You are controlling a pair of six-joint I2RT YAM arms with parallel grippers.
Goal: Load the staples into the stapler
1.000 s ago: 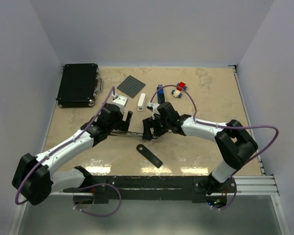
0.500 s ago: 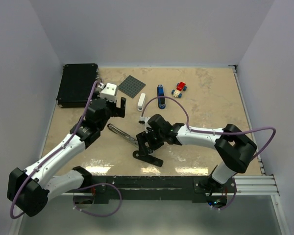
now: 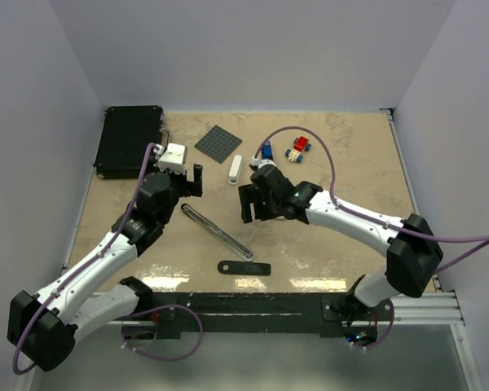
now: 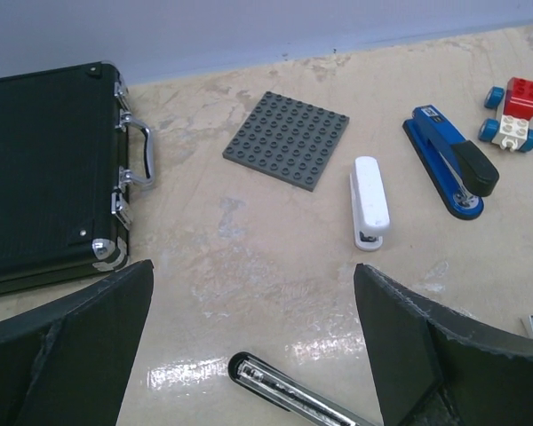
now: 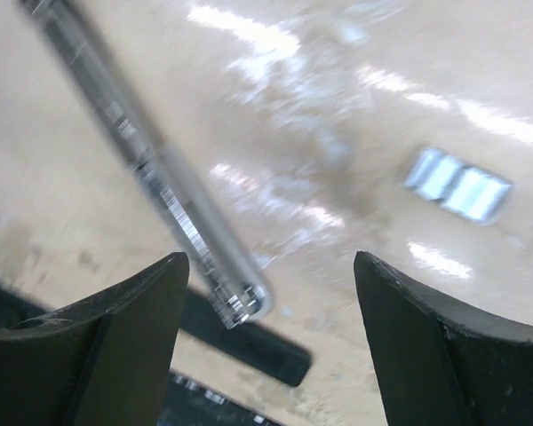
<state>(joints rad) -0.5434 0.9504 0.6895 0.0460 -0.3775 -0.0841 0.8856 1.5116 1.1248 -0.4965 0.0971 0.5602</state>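
Step in hand, as judged: fetching the staples (image 5: 457,185), a small silvery strip lying flat on the desk (image 3: 367,155), just beyond the right claw (image 5: 271,262) and near one end of the stapler's silver magazine rail (image 5: 151,169). Right claw wide, empty, hovering low. Left claw (image 4: 253,271) wide too, holding nothing, above the rail's other end. To do it well: centre over the strip, straddle its long edges, pinch lightly to avoid breaking it, then align with the rail channel. Black stapler piece (image 3: 244,267) by the rail tip; touching or apart, cannot tell.
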